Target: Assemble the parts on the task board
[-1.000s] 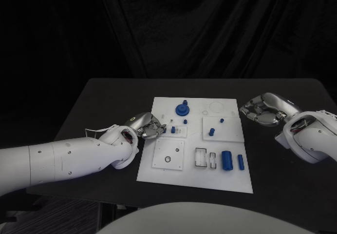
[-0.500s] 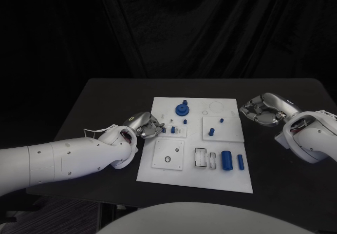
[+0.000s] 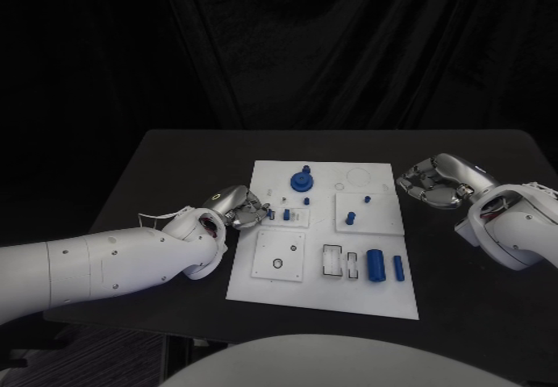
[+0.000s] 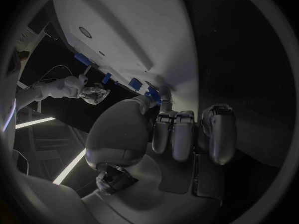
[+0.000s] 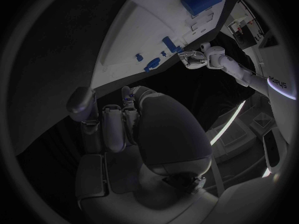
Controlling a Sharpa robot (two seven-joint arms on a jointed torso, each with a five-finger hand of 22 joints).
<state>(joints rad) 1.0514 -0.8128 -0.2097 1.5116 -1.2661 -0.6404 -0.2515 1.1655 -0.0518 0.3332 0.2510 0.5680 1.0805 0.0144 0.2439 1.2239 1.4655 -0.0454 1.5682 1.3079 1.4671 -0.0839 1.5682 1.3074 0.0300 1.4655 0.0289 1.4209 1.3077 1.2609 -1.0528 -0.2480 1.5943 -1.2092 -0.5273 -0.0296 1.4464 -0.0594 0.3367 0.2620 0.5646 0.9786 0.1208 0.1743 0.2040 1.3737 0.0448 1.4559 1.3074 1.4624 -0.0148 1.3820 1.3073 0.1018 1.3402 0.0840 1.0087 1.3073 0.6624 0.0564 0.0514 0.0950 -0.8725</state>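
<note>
The white task board (image 3: 349, 298) lies mid-table. My left hand (image 3: 239, 208) rests at its left edge, fingers curled, and holds nothing; a small blue peg (image 3: 271, 214) stands in the board by its fingertips; the same peg (image 4: 151, 92) appears in the left wrist view. Next to it a second blue peg (image 3: 286, 215) stands in the board. My right hand (image 3: 439, 182) hovers over the table off the board's right edge, fingers curled in, with nothing seen in them.
A round blue knob (image 3: 303, 181) stands at the board's far end. Two short blue pegs (image 3: 350, 217) (image 3: 366, 197) stand right of centre. A thick blue cylinder (image 3: 376, 264) and a thinner one (image 3: 397, 268) lie near the front right, beside two rectangular slots (image 3: 334, 260).
My left hand has drawn back slightly to the left, and the small blue peg at its fingertips is less hidden. The right hand has not moved.
</note>
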